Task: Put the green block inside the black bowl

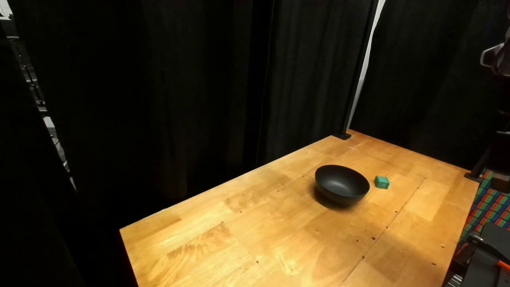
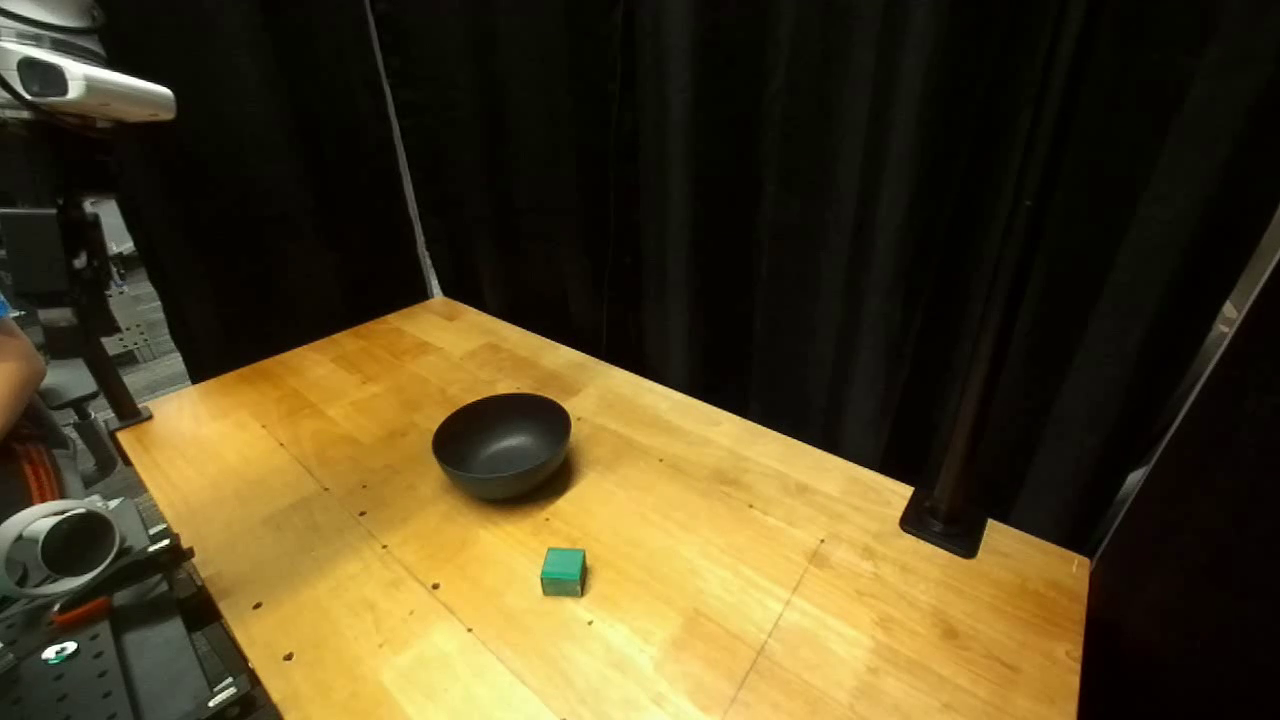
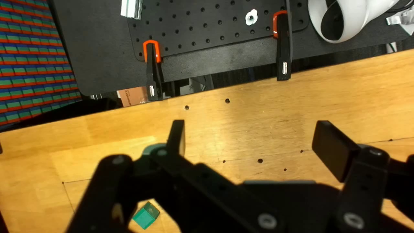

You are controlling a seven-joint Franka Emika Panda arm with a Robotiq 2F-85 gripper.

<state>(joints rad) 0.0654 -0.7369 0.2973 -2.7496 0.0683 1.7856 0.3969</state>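
Looks like a robotics lab, or perhaps a workshop. Has dark curtains (image 1: 199,79) hung behind a wooden desk (image 2: 680,520) drilled with small holes (image 3: 227,101), black posts (image 2: 968,410) standing at its edges and, just beside it, a perforated black plate (image 3: 213,30) with orange-tipped clamps (image 3: 152,77). Shows also part of a white robot arm (image 2: 120,95) and, near the plate, a white ringed device (image 3: 355,16).

Inside all edges of the table (image 2: 700,560): one green block (image 2: 563,573), one black bowl (image 2: 503,450); by one edge, two clamps (image 3: 282,48).
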